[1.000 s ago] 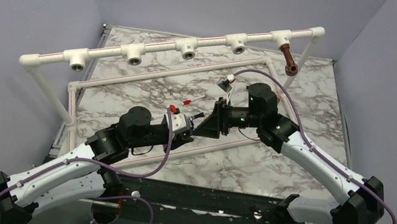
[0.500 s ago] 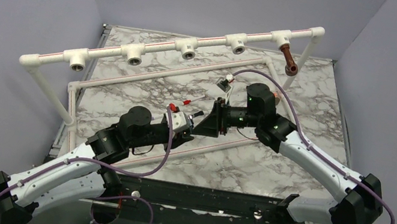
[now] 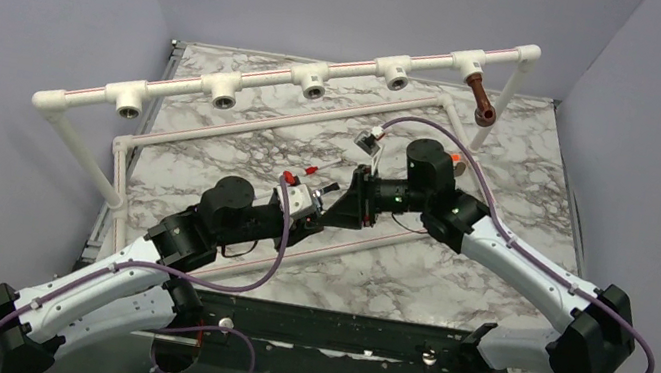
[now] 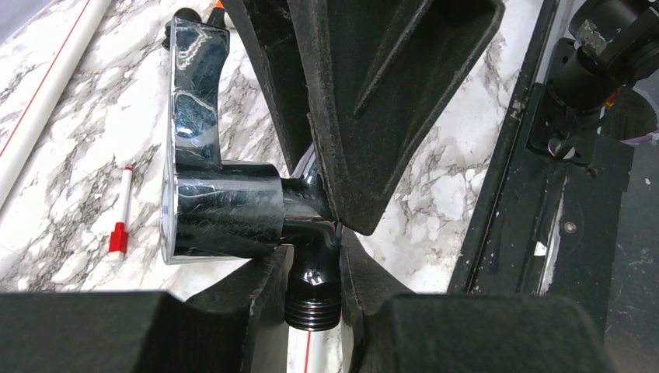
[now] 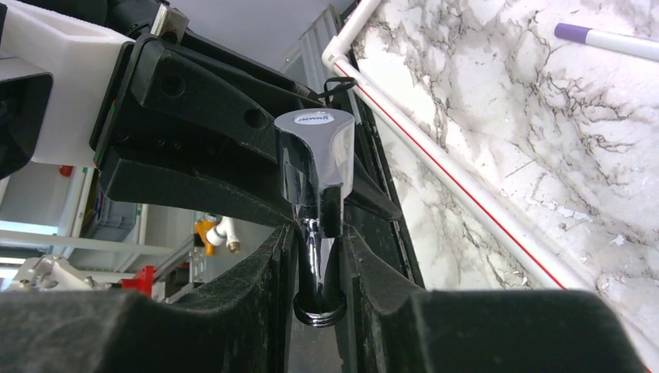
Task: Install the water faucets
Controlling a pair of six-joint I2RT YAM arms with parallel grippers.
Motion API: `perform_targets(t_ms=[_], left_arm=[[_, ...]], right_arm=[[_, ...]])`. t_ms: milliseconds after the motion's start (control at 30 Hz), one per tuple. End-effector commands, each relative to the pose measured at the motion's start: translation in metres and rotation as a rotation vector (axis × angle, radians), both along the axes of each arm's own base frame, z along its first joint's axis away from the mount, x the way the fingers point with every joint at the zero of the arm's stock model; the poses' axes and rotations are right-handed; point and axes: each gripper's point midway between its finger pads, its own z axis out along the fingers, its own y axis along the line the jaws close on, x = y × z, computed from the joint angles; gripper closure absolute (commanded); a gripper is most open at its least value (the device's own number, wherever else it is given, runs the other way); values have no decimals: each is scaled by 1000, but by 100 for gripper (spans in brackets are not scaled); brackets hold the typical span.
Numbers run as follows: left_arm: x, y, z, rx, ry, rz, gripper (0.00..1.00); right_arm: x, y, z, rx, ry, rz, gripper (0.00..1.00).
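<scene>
From the top view I see the left arm (image 3: pixel 198 225) and right arm (image 3: pixel 498 250) meeting nose to nose over the middle of the marble bench (image 3: pixel 451 288). The reddish-brown faucet (image 3: pixel 480 102) hangs from the last socket at the right end of the white pipe frame (image 3: pixel 263 81), well apart from both arms. On the left wrist view, the left fingers (image 4: pixel 256 303) are clamped on the neck of the chrome faucet (image 4: pixel 221 210) just above its threaded end, which points toward the camera. Its lever stands up to the left, and the right fingers (image 4: pixel 373 116) come down onto the neck from above. A red-tipped stick (image 4: pixel 120 225) lies on the marble beside it. On the right wrist view, the right fingers sit close on either side of the chrome spout under the lever. They look as good as touching it, but I cannot tell whether they press on it. A purple-tipped stick (image 5: pixel 606 40) lies farther off on the marble.
</scene>
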Motion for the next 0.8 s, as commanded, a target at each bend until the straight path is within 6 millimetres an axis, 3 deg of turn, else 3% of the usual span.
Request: perform_targets(t_ms=[0,133,300,400,667,767], left_arm=[[2,-4,10,-34,-25,-1,100],[1,-5,9,-32,-18,-7,100],[0,-5,9,-33,-19,-12,98],[-1,-4,11,-38,-27,-11,83],[-4,0,21,-78,-54,-8,30],[-6,0,30,-105,-69,-14,19]], right_arm=[[-7,-1,4,22,-42,41,73],[-6,-2,3,20,-61,40,98],[-7,-4,3,27,-78,37,100],[-8,-5,4,31,-92,34,100],[-9,-15,6,29,-147,-7,100],[-11,-20,11,51,-178,-28,100]])
